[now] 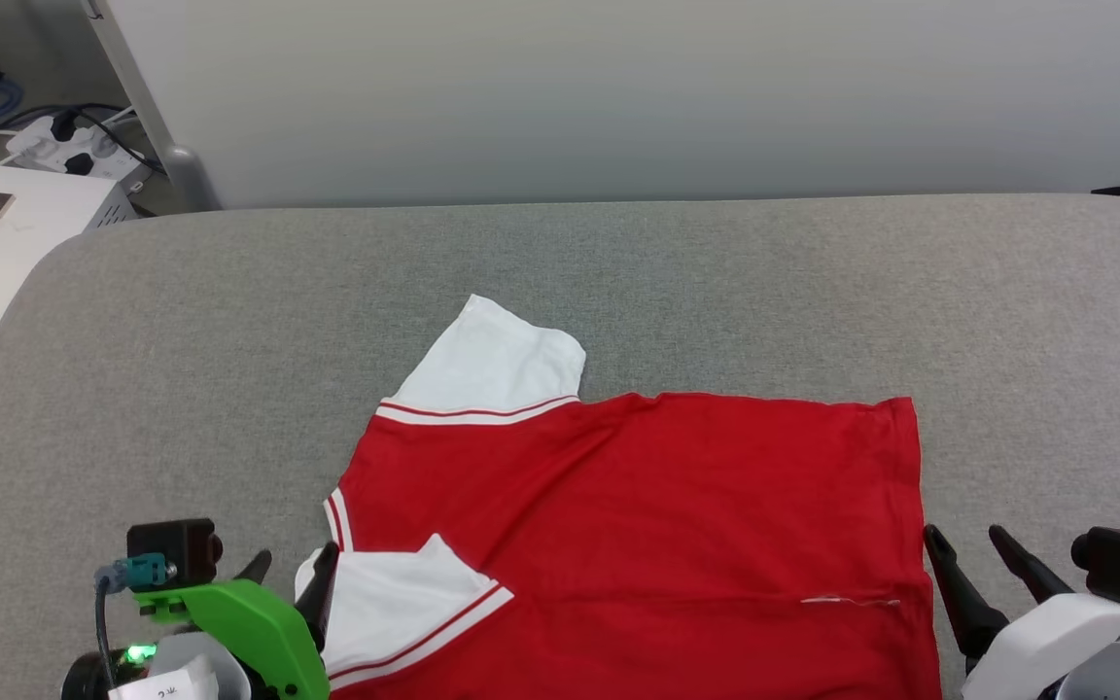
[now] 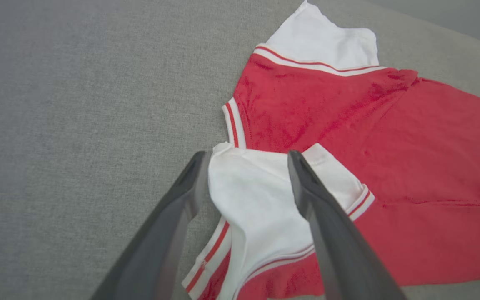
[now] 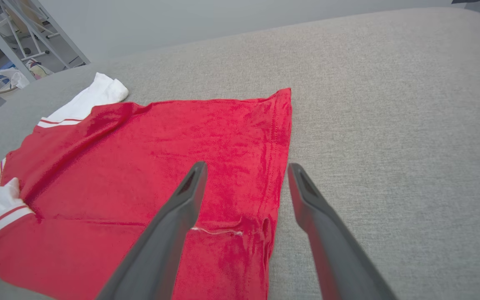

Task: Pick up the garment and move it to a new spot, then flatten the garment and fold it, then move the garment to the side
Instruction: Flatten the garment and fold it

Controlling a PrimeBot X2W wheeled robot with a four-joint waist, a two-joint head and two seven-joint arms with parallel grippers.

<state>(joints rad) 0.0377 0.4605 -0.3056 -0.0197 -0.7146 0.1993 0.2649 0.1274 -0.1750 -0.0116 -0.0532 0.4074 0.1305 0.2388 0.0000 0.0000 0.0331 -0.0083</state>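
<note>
Grey cloth-covered table (image 1: 229,321) meets a pale wall (image 1: 618,87); a power strip (image 1: 74,146) sits beyond its left corner. The jersey (image 1: 638,506) lies spread near the front edge. The left gripper (image 1: 290,574) has its jaws apart over a folded white sleeve (image 2: 256,191). The right gripper (image 1: 963,549) has its jaws apart at the hem, gripping nothing.

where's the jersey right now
In the head view the jersey lies spread on the grey surface, low centre, between the left gripper at its white sleeve and the right gripper by its hem.
</note>
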